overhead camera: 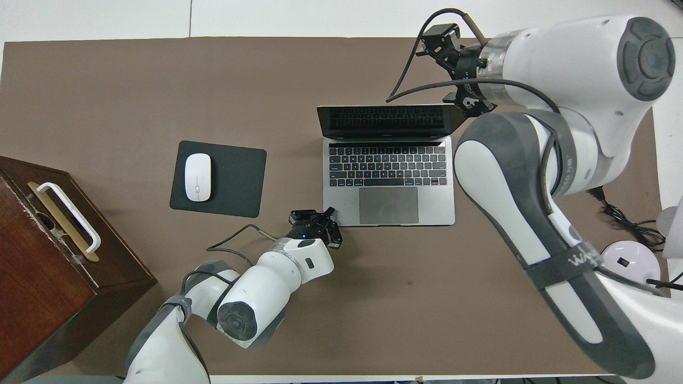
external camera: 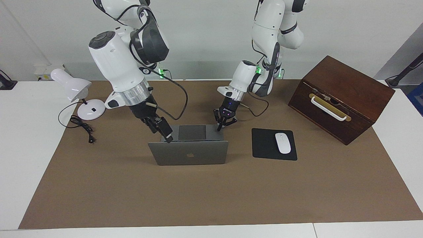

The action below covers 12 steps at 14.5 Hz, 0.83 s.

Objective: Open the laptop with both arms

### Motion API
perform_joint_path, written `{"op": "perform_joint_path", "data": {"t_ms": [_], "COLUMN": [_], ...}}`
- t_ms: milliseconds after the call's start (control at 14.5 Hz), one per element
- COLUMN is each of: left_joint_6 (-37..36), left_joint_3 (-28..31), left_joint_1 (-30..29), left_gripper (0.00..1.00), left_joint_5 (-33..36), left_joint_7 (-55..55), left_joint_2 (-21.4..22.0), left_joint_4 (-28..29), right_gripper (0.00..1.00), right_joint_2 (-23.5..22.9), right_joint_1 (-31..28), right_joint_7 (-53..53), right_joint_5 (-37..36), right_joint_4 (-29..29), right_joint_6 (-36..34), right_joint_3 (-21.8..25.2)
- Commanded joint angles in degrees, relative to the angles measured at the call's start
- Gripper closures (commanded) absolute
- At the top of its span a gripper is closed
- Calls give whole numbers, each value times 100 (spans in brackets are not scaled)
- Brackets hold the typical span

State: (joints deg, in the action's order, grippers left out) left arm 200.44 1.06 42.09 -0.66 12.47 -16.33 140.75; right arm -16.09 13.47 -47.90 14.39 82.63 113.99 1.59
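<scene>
Between the two grippers, on the brown mat at the middle of the bench, stood the laptop, already open: its lid was raised near upright with the dark logo facing away from the robots, and the keyboard and trackpad lay exposed in the overhead view.

The left gripper was down at the base's corner nearest the robots, toward the left arm's end of the bench. Its fingers were pinched fully together with nothing between them, and the tips looked to be pressing on or just touching that corner. The right gripper hung in the air over the lid's top edge at the corner toward the right arm's end, apparently clear of it. Its fingers stood spread wide and held nothing.

The main risk from here seemed to be that corner. If the right gripper moved sideways or down carelessly, its fingers or its looping cable could catch the lid's edge and push it over or drag the whole laptop. If the left fingers lifted off sharply while the lid was nudged, the light base could tip or slide on the mat.

The right arm reached in high, with its forearm slanting steeply down toward the lid. The left arm was folded low, its wrist angled down onto the base. The mouse pad with its mouse lay just beside the left fingers, toward the wooden box.
</scene>
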Motion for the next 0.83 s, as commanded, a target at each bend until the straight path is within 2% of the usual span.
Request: {"op": "perform_joint_path", "data": {"t_ms": [0, 138, 276, 552, 759], "left_joint_6": [-23, -40, -495, -2093, -3446], "left_joint_3": [-35, -44, -44, -35, -44], "left_joint_1": [-96, -96, -96, -113, -192], "left_gripper": [100, 100, 100, 100, 100], "left_joint_5": [84, 84, 84, 67, 23], "left_joint_7": [265, 423, 502, 502, 564], "left_joint_2": [138, 208, 453, 1095, 1333], "left_joint_4": [-21, -30, -39, -371, -959], "right_gripper": [0, 0, 0, 0, 0], "right_joint_2": [333, 510, 642, 861, 958], "right_joint_1": [-230, -370, -546, -713, -994], "right_joint_7": [753, 1542, 2430, 4021, 5199], "right_joint_5": [-243, -498, -770, -1271, -1588], "right_joint_4": [-72, -63, -28, 165, 271], "right_joint_6": [-823, -1298, -1606, -1854, -1863], "right_joint_3": [-27, -27, -27, -27, -27]}}
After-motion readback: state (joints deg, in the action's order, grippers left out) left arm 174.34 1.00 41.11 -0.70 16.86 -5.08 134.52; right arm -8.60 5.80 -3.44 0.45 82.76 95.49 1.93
